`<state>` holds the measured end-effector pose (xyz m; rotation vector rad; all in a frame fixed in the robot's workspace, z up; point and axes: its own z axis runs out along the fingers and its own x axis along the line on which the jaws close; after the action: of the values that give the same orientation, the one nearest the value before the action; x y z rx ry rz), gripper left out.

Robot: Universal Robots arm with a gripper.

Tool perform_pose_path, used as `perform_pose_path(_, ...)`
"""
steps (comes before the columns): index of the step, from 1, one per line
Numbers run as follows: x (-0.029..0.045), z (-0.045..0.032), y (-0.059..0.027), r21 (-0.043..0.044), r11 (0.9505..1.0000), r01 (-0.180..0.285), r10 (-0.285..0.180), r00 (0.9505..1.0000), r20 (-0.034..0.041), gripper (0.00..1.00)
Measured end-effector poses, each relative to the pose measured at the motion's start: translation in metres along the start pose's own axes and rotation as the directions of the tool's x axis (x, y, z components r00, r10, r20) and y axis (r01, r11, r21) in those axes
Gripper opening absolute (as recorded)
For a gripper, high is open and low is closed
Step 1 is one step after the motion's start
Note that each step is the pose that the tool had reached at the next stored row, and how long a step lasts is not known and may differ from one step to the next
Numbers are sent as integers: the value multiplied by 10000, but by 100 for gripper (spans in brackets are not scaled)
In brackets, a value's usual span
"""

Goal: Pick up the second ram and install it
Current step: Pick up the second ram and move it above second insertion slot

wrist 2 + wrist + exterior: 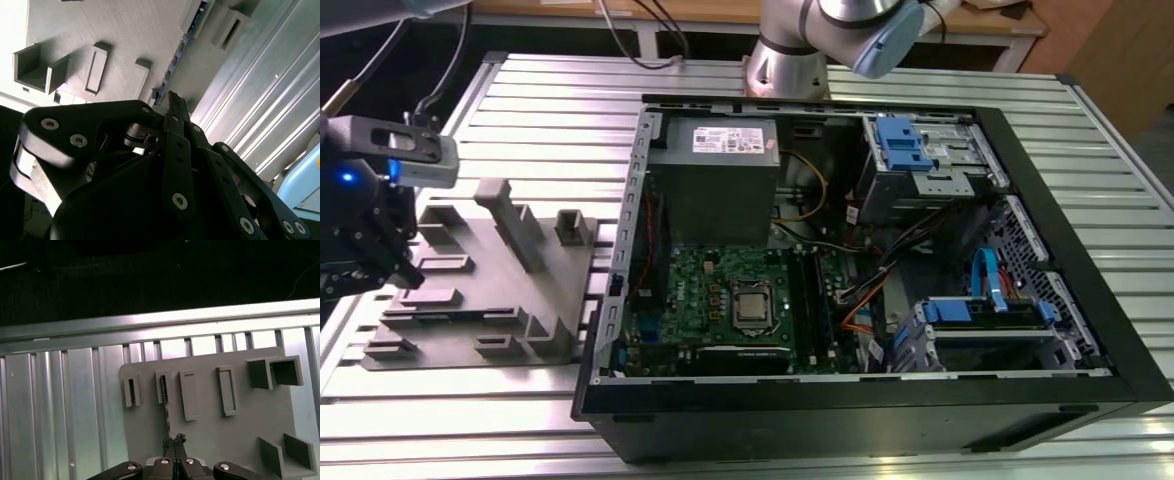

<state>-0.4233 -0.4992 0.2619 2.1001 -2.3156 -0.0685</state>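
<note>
Shut above second ram (165, 412): end effector (174, 442)

My exterior view looks steeply down from well back on the slatted table (534, 100), the open computer case (881, 410) and, at its left, the grey fixture block (480, 290). Both wrist views sit close behind the gripper (175, 441), facing that block and the second ram (167, 412).
</note>
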Motion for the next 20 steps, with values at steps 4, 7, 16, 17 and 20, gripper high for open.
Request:
perform_pose_path(4,1,49,-2,-5,9996,296,-296,9996,-12,7)
perform_pose_path(7,2,99,-4,-8,9994,354,-354,9994,-15,7)
perform_pose_path(16,4,220,-10,-17,9982,605,-605,9982,-26,7)
perform_pose_path(17,4,230,-10,-22,9980,633,-633,9980,-28,7)
perform_pose_path(20,4,263,-16,-36,9975,703,-703,9975,-30,7)
